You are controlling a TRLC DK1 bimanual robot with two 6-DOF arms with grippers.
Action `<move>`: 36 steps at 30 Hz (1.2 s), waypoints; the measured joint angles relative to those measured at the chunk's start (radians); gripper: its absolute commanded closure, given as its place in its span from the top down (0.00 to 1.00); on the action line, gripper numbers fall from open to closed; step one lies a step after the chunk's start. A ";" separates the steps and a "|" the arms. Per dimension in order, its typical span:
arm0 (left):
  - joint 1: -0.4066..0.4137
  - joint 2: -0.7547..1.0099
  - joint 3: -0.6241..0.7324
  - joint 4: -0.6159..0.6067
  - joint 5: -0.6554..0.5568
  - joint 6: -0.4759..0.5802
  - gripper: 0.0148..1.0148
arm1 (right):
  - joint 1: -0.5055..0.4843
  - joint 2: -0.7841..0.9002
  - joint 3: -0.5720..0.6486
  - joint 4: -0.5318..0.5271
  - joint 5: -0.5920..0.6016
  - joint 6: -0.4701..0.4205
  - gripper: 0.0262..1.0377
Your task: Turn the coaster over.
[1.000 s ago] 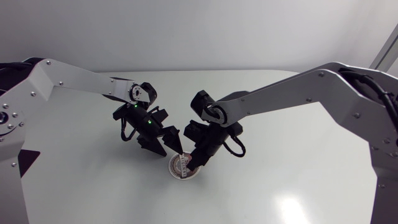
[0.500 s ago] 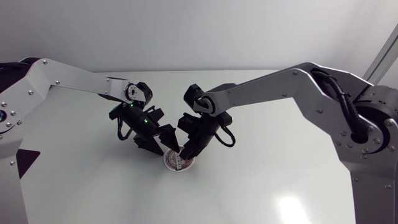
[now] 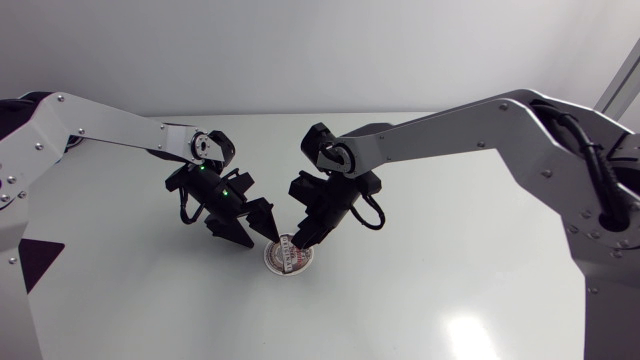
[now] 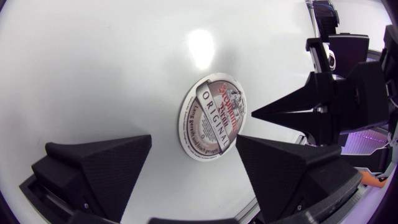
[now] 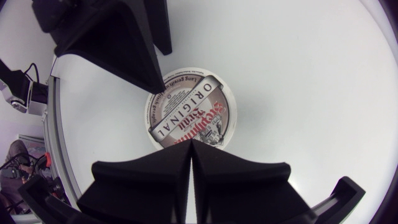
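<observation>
A round coaster (image 3: 290, 257) lies flat on the white table (image 3: 460, 290), its printed face up. My left gripper (image 3: 260, 238) hangs over the coaster's left edge, open. In the left wrist view the coaster (image 4: 212, 116) lies just ahead of the gap between the left gripper's (image 4: 193, 138) fingers. My right gripper (image 3: 300, 240) is shut with nothing in it, its tip just clear of the coaster's far right rim. In the right wrist view the shut right gripper (image 5: 191, 143) overlaps the coaster (image 5: 189, 115), and one finger (image 5: 134, 50) of the left gripper touches the opposite rim.
Both arms meet over the middle of the table, the left arm (image 3: 110, 130) from the left side and the right arm (image 3: 470, 125) from the right. Nothing else lies on the tabletop around the coaster.
Both grippers have shifted a little to the left and towards the back. The coaster has slid the same way with them. It still lies flat.
</observation>
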 measured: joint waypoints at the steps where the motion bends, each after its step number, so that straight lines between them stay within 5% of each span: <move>1: 0.000 0.000 -0.001 0.000 0.000 0.000 0.94 | 0.000 -0.011 -0.008 0.003 0.000 0.000 0.02; 9: -0.001 0.000 -0.002 0.001 0.004 0.000 0.94 | 0.000 -0.027 -0.088 0.030 -0.003 0.000 0.02; 36: -0.055 -0.006 -0.019 0.000 0.027 -0.003 0.94 | 0.026 0.014 -0.084 0.048 -0.033 0.000 0.02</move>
